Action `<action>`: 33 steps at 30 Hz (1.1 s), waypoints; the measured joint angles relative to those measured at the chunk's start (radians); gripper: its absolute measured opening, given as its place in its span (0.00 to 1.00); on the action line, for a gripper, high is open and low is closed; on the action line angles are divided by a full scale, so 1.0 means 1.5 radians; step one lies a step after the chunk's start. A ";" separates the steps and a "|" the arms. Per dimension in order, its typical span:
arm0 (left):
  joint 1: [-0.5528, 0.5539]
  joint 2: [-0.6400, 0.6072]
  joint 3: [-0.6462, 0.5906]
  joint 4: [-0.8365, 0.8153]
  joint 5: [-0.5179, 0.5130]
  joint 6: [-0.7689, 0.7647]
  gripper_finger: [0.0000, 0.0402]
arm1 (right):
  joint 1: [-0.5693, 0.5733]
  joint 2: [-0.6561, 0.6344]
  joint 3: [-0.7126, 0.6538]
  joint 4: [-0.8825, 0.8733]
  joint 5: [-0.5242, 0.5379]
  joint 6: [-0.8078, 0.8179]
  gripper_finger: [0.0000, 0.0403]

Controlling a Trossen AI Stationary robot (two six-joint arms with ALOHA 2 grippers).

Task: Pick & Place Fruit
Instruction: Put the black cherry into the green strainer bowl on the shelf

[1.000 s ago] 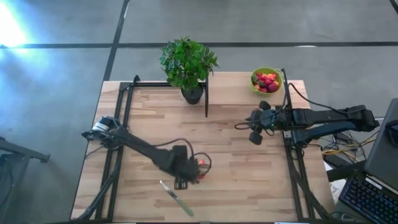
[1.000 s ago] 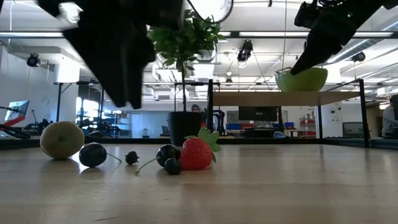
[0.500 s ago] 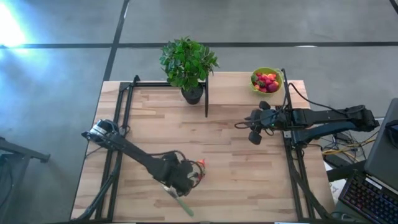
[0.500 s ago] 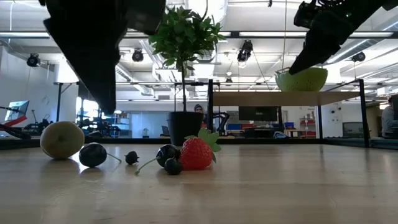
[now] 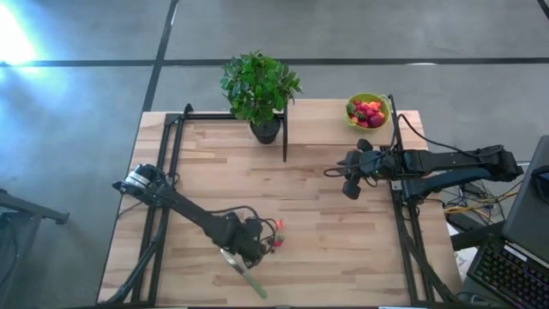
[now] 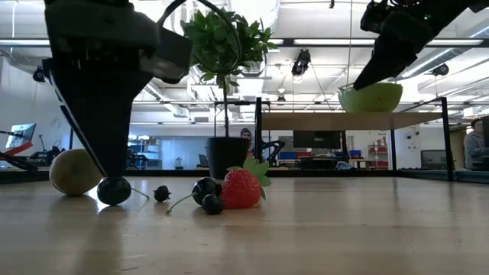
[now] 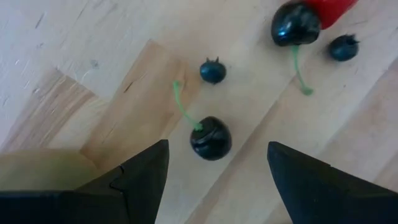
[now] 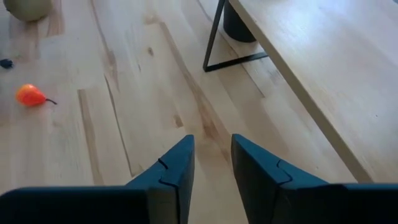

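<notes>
My left gripper (image 7: 214, 171) stands open, pointing down over a dark cherry (image 7: 210, 138) with a green stem that lies on the table. One finger is on each side of the cherry, apart from it. In the low view the gripper reaches down to the cherry (image 6: 114, 190). Close by lie a tiny dark berry (image 6: 161, 193), more dark berries (image 6: 208, 192), a strawberry (image 6: 241, 188) and a dull-green ball (image 6: 70, 171). My right gripper (image 5: 350, 178) hangs at the table's right side; its fingers (image 8: 176, 163) are a little apart, with nothing between them.
A lime-green bowl (image 5: 367, 112) with red fruit stands at the far right on a raised shelf (image 8: 323, 62). A potted plant (image 5: 260, 90) stands at the far middle. A green-handled knife (image 5: 247, 275) lies near the front edge, just beside my left gripper.
My left gripper has sunk toward the table and shifted a little toward the near edge, rolling about its own axis. It has come down over the dark cherry with its fingers still apart. The fruit has not moved.
</notes>
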 joint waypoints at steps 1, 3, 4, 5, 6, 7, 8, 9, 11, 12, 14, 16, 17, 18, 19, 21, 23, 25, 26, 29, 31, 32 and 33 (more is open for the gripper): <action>0.001 0.000 -0.002 0.000 0.000 0.000 0.69 | 0.000 0.000 0.000 0.003 0.000 0.000 0.24; 0.002 0.000 -0.006 0.004 0.000 -0.001 0.69 | 0.000 0.000 -0.001 0.003 0.000 0.000 0.22; 0.003 0.000 -0.009 0.004 0.000 -0.001 0.69 | 0.000 0.000 -0.001 0.003 0.000 0.000 0.21; 0.003 0.000 -0.012 0.004 0.000 -0.001 0.69 | 0.000 0.000 -0.001 0.003 0.000 0.000 0.20; 0.004 0.000 -0.016 0.006 -0.001 -0.001 0.69 | 0.000 0.000 -0.001 0.003 0.000 0.000 0.19; 0.005 0.000 -0.021 0.015 -0.001 -0.002 0.69 | 0.000 0.000 -0.001 0.003 0.000 0.000 0.18; 0.006 0.000 -0.027 0.026 -0.002 -0.002 0.69 | 0.000 0.000 -0.001 0.003 0.000 0.000 0.17; 0.007 0.000 -0.034 0.035 -0.002 -0.002 0.69 | 0.000 0.000 -0.001 0.003 0.000 -0.001 0.16; 0.009 0.000 -0.046 0.051 -0.002 -0.002 0.69 | 0.000 0.000 -0.002 0.003 0.000 -0.003 0.14; 0.009 0.000 -0.049 0.060 -0.002 -0.002 0.69 | 0.000 0.000 -0.002 0.003 0.000 -0.004 0.14; 0.010 0.000 -0.053 0.070 -0.003 -0.002 0.69 | 0.000 0.000 -0.002 0.003 0.000 -0.005 0.13; 0.010 0.000 -0.054 0.069 -0.003 -0.002 0.68 | 0.000 0.000 -0.002 0.003 0.000 -0.005 0.12; 0.011 0.000 -0.053 0.069 -0.003 -0.002 0.67 | 0.000 0.000 -0.002 0.003 0.000 -0.005 0.12; 0.011 0.000 -0.053 0.069 -0.003 -0.001 0.66 | 0.000 0.000 -0.002 0.003 0.000 -0.005 0.12; 0.011 0.000 -0.053 0.069 -0.003 0.001 0.65 | 0.000 0.000 -0.002 0.003 0.000 -0.005 0.12; 0.011 0.000 -0.053 0.069 -0.003 0.004 0.62 | 0.000 0.000 -0.002 0.004 0.000 -0.005 0.12; 0.012 0.000 -0.053 0.069 -0.003 0.004 0.59 | 0.000 0.000 -0.002 0.004 0.000 -0.005 0.14; 0.013 0.000 -0.053 0.069 -0.003 0.006 0.56 | 0.000 0.000 -0.002 0.004 0.000 -0.005 0.15; 0.014 0.000 -0.053 0.069 -0.003 0.008 0.54 | 0.000 0.000 -0.002 0.004 0.000 -0.005 0.16; 0.014 0.000 -0.053 0.069 -0.003 0.009 0.49 | 0.000 0.000 -0.002 0.004 0.000 -0.005 0.19; 0.014 0.000 -0.053 0.069 -0.003 0.011 0.45 | 0.000 0.000 -0.002 0.004 0.000 -0.005 0.21; 0.014 0.000 -0.053 0.069 -0.003 0.012 0.44 | 0.000 0.000 -0.002 0.004 0.000 -0.005 0.21; 0.014 0.000 -0.053 0.069 -0.003 0.012 0.42 | 0.000 0.000 -0.002 0.004 0.000 -0.005 0.22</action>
